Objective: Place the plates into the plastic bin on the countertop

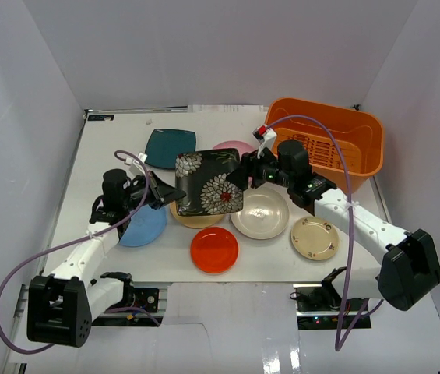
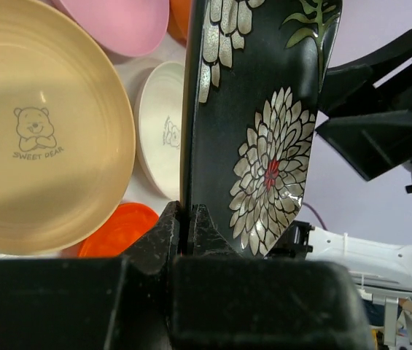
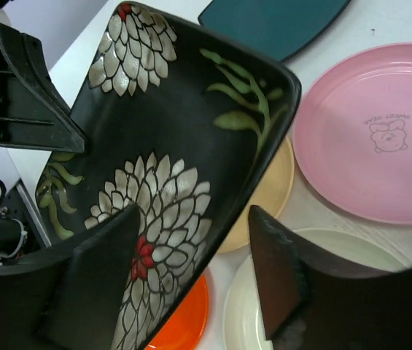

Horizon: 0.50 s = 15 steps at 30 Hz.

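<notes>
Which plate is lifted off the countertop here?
The black square plate with white flowers: it stands tilted in the air, its edge clamped in the left gripper, while the other plates lie flat on the countertop.

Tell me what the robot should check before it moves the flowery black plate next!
1. Left gripper shut on the black patterned plate: ok.
2. Plate's far edge sits between the right gripper's jaws: ok.
3. Right jaws pinching the plate: not ok, a gap shows.
4. Plate raised off the yellow plate: ok.
5. Room in the orange bin: ok, no plate shows inside.
</notes>
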{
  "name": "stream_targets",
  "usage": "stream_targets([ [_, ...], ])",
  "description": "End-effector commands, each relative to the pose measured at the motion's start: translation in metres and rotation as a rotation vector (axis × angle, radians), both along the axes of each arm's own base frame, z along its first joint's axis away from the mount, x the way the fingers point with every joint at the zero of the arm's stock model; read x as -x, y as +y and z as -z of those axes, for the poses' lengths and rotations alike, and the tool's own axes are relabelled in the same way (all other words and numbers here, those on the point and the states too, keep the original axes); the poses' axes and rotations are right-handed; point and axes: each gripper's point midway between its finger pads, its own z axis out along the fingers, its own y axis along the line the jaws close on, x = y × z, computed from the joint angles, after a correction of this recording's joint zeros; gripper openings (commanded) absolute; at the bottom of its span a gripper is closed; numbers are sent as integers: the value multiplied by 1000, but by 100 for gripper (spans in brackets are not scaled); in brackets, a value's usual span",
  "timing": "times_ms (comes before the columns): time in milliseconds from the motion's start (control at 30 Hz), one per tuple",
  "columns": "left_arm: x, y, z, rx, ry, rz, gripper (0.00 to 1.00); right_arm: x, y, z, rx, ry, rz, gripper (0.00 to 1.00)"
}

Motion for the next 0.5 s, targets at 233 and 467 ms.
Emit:
stream_targets([
  [233, 7, -22, -53, 17, -213, 126, 0, -2, 7, -5, -100, 52, 37, 31],
  [467, 8, -26, -63, 26, -231, 135, 0, 7, 4, 6, -107, 98, 37, 49],
])
